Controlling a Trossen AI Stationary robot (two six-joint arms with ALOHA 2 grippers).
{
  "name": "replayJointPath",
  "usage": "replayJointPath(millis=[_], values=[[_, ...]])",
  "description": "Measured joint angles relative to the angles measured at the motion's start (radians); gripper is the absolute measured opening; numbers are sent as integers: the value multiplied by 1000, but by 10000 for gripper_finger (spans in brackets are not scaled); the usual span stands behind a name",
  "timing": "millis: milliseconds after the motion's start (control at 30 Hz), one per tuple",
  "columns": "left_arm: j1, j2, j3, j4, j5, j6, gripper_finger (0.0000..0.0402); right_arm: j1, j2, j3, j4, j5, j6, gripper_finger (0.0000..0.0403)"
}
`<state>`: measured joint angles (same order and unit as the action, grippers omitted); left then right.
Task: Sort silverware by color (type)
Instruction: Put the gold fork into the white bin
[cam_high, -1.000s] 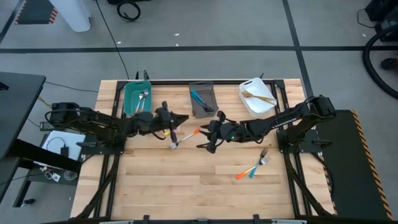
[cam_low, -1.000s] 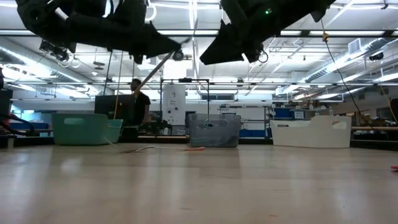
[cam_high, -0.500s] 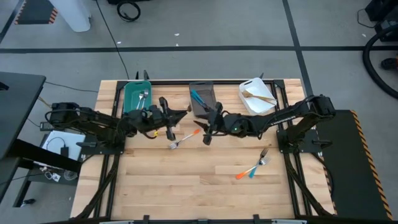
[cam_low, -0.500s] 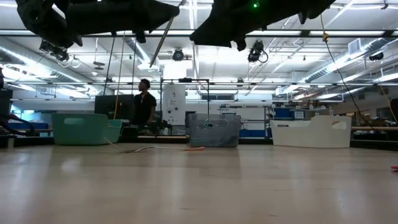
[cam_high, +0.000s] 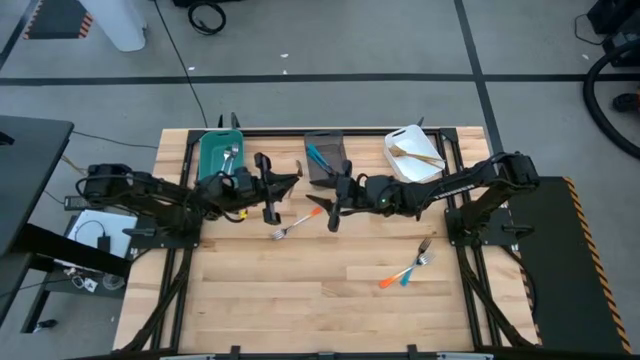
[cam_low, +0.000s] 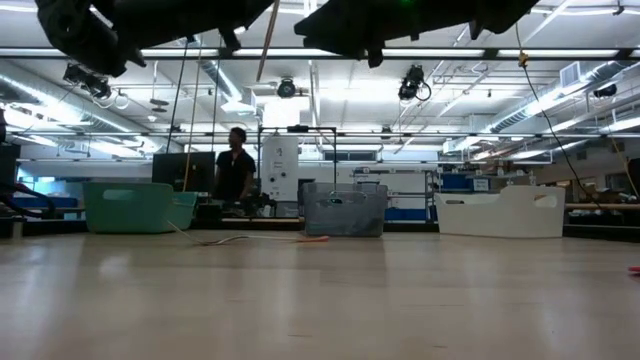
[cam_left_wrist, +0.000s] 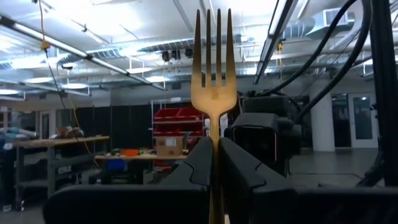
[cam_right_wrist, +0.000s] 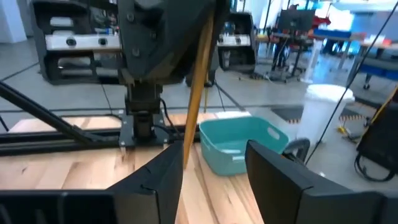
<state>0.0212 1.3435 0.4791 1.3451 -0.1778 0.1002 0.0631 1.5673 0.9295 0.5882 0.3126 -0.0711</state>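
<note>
The left pincer was closed tight on a golden-tan fork, gripping its handle with the tines pointing up and away; it hung in the air just left of the grey bin. The right pincer stood facing it from just right of the grey bin's near end, fingers partly open and holding nothing, with the fork's tan handle slanting down in the gap between them.

An orange-handled fork lay on the wooden surface just in front of the grey bin, below the two pincers. Farther off to the front right of that bin, an orange fork and a blue fork lay crossed together. The grey bin held blue-handled pieces, the teal bin to its left held silvery ones, and the white bin to its right held a golden one.
</note>
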Motion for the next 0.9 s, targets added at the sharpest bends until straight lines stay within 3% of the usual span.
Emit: replayJointPath(millis=[300,900], values=[[0,99,114,17,0,43,25,0,0,0,10,73,-64,176],[0,214,224,35,-31,130,25,1,1,0,133,195,-184,169]])
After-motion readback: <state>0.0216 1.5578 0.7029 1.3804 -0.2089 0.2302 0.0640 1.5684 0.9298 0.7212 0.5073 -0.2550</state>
